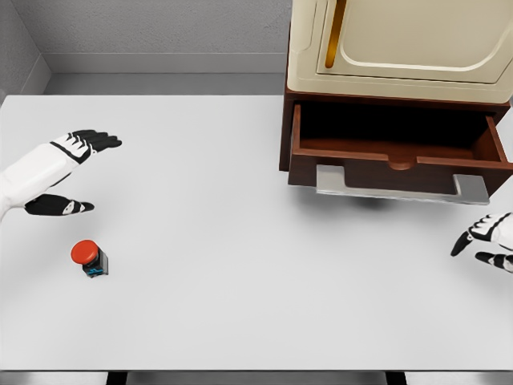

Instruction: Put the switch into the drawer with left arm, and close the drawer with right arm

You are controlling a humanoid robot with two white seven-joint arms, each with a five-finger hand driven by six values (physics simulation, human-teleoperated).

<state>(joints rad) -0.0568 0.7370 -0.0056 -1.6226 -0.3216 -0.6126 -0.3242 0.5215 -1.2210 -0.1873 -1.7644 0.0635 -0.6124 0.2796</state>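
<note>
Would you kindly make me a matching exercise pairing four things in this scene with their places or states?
Things:
1. switch
2. drawer
3. left hand
4. right hand

Places or states:
A. pulled open, nothing visible inside
B. open, at the table's right edge
C. on the table, lower left, ungrasped
D. open, above the red button

Pairs: 1-C, 2-A, 3-D, 4-B

The left arm comes in from the left edge about mid-height, white forearm angled up and to the right, and the left hand [70, 172] is spread wide open, with the dark fingers [94, 142] pointing right up top and the thumb sticking out lower down. The right hand [487, 241] just pokes in at the right edge, lower part of the frame, fingers loose and pointing left, gripping nothing.
</note>
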